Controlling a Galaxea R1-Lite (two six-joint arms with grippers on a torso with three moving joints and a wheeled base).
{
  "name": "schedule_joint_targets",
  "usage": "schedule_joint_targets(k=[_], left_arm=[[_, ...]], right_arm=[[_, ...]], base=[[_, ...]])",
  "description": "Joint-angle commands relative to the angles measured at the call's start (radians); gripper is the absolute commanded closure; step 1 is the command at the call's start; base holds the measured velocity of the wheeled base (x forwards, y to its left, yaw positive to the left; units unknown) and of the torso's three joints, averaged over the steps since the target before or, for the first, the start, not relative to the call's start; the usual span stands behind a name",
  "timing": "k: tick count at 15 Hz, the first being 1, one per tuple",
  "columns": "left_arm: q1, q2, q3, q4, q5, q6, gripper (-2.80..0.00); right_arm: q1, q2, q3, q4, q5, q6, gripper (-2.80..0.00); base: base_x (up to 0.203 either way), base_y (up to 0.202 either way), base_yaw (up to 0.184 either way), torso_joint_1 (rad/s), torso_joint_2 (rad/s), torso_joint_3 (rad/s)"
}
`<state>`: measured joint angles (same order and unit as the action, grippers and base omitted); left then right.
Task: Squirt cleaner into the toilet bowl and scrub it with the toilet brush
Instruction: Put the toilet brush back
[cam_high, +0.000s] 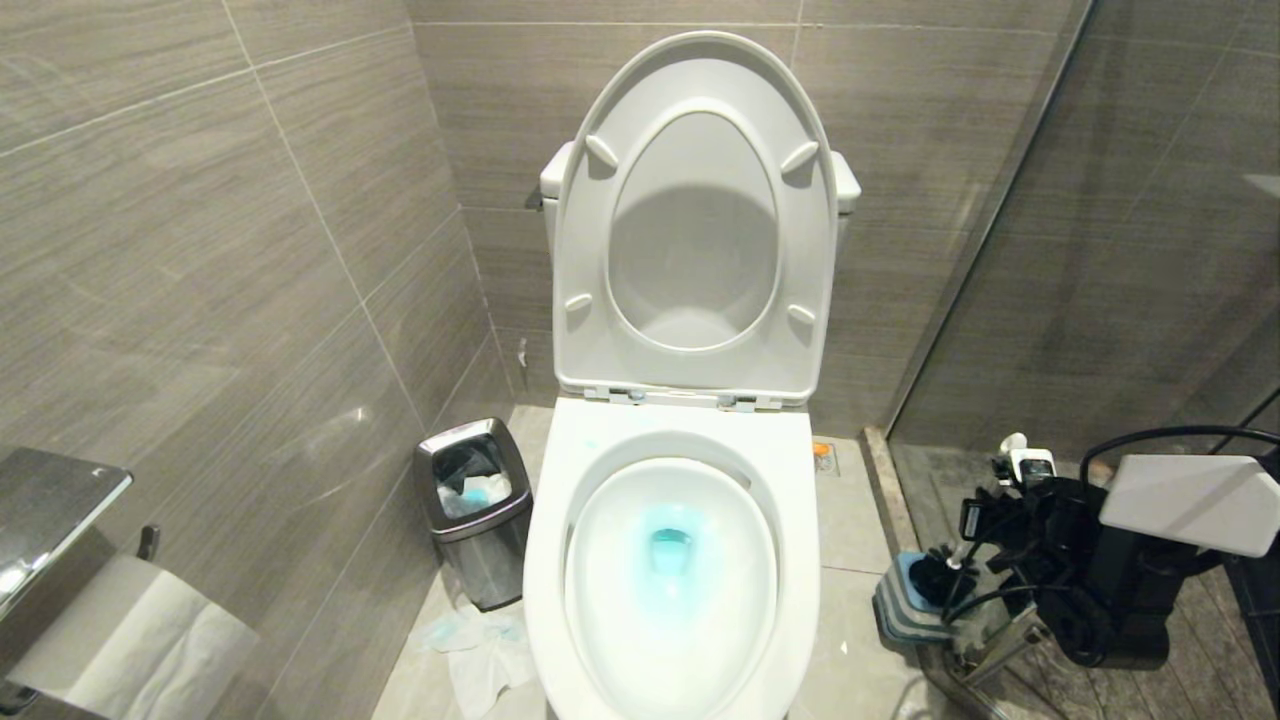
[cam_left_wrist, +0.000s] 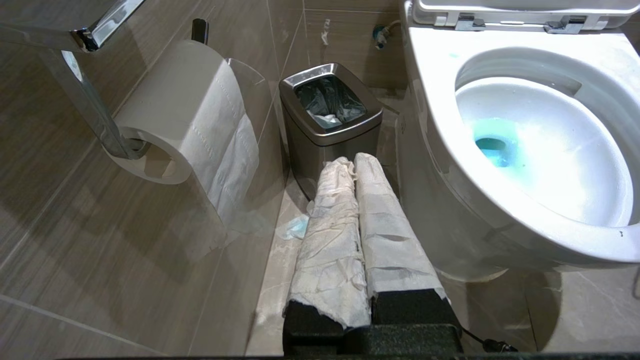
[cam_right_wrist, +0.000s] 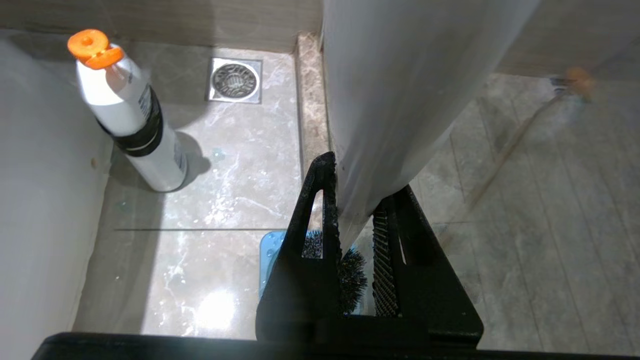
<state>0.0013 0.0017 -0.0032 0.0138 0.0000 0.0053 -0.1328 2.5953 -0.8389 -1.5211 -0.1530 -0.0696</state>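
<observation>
The room is a bathroom cubicle with grey-brown wall tiles and a pale stone floor. The toilet bowl (cam_high: 670, 560) fills the lower centre of the head view, seat and lid raised against the cistern. The cleaner (cam_high: 670, 548) shows as an aqua pool at the bottom of the bowl. A steel waste bin (cam_high: 473, 510) stands just beside the bowl at lower left, with crumpled tissue (cam_high: 478, 650) on the floor before it. A toilet-paper roll (cam_high: 130, 640) hangs at the far lower left.

The right gripper (cam_right_wrist: 356, 220) is at the lower right of the head view. Its fingers are clamped on the white handle of the toilet brush (cam_right_wrist: 380, 100), whose black bristles sit in the blue-and-grey holder (cam_high: 905, 600) (the head is only partly visible). A white bottle with an orange cap (cam_right_wrist: 130, 120) stands on the floor nearby.

The left gripper (cam_left_wrist: 356, 162) has its paper-wrapped fingers pressed together, holding nothing.
</observation>
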Motion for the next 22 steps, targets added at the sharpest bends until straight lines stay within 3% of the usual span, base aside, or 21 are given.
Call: schedule_joint_targets(k=[1,22], left_arm=[[0.000,0.001,0.000,0.000,0.000,-0.001,0.00],[0.000,0.001,0.000,0.000,0.000,0.004,0.00]], right_arm=[[0.001,0.000,0.004,-0.009,0.022,-0.001,0.00],[-0.007,0.000,-0.005,-0.009,0.081,0.004,0.00]], base=[[0.000,0.000,0.000,0.000,0.00,0.000],[0.000,0.000,0.000,0.000,0.00,0.000]])
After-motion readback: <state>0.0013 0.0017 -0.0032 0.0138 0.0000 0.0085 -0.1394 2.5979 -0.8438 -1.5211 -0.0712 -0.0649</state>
